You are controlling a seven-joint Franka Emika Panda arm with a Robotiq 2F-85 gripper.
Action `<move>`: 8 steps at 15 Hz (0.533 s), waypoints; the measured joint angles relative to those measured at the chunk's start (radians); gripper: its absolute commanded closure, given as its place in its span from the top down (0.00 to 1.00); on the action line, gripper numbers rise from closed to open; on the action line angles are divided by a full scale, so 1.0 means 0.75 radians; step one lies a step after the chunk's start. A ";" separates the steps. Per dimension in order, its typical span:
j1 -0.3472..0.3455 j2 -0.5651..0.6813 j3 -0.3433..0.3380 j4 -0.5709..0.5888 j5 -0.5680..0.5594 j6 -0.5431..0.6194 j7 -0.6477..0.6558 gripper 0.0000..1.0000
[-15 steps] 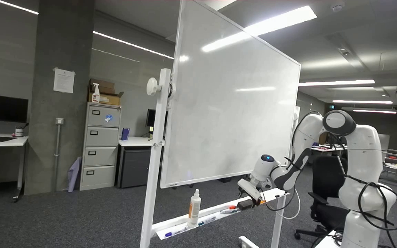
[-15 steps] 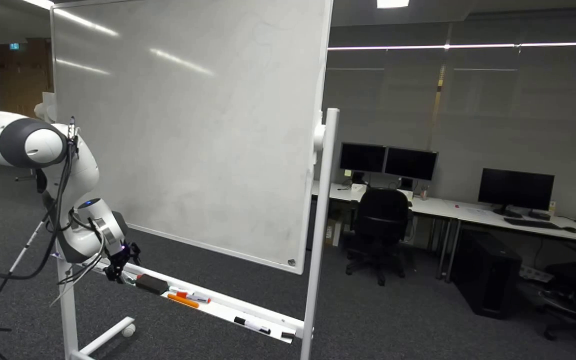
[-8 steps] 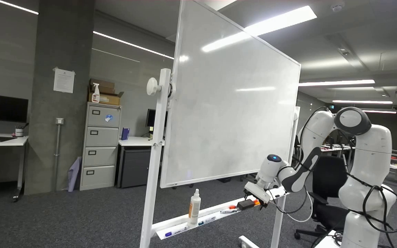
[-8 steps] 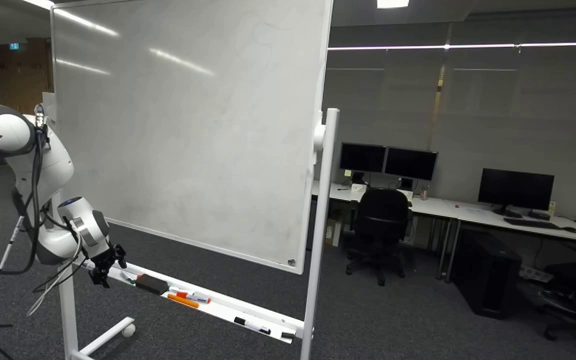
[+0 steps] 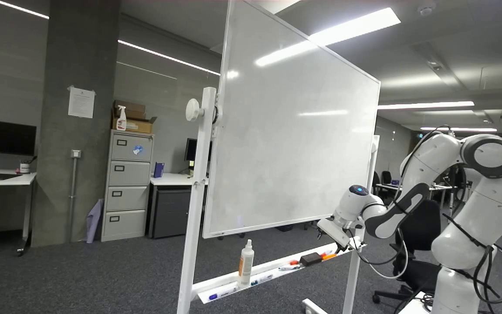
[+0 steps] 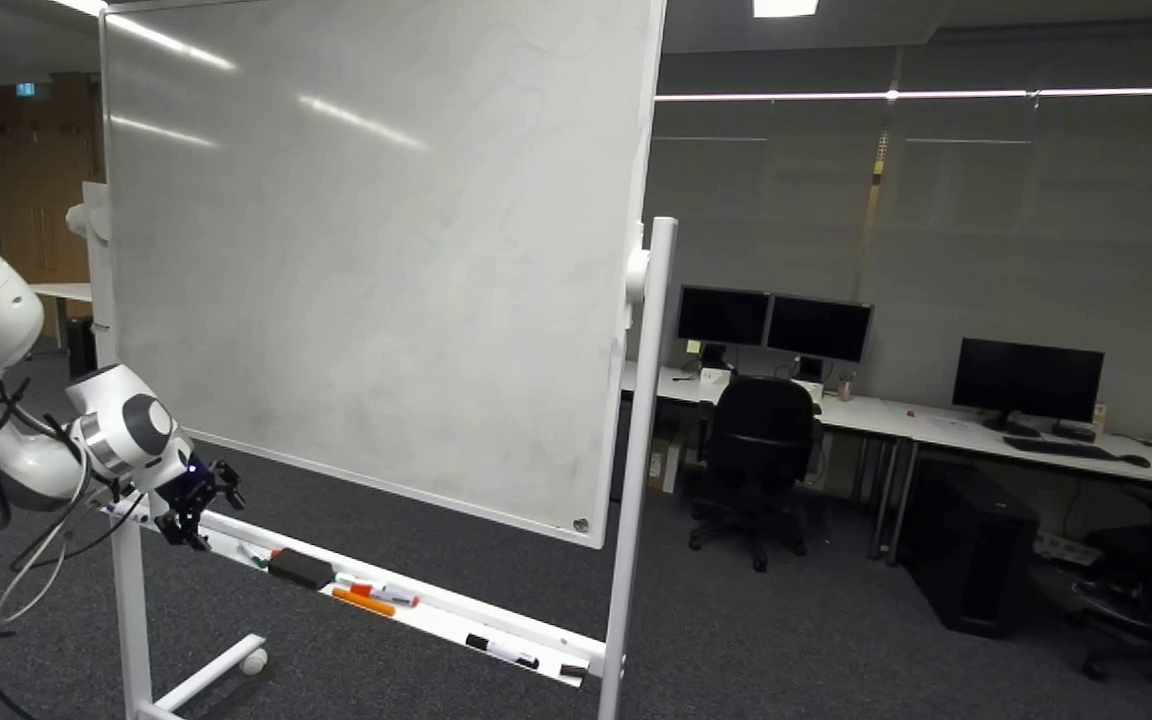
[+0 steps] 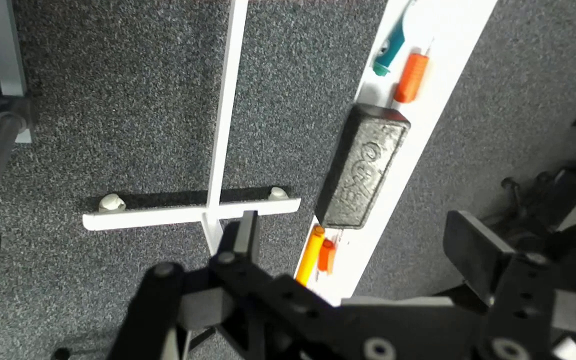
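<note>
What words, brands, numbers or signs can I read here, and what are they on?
None reads clearly enough to quote.
Dark block on the white tray: raised lettering, unclear.
Bottle standing on the tray: label too small.
Markers: barrel print blurred.
Paper sheet on the pillar: print too small.
Spray bottle atop the filing cabinet: label too small.
Green sign: too small.

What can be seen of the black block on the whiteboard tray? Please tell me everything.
The black block is a long rectangular piece, looking like moulded plastic or foam, with a greyish upper face bearing lettering that I cannot read surely. It lies flat, lengthwise on the white tray. Pens lie close to both ends; whether they touch it is unclear. The open gripper does not touch it.
</note>
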 measured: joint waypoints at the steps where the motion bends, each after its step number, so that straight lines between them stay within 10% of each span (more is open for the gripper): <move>1: 0.048 -0.043 -0.032 0.011 0.038 -0.049 -0.007 1.00; 8: 0.379 -0.434 -0.285 0.023 0.379 -0.502 -0.213 1.00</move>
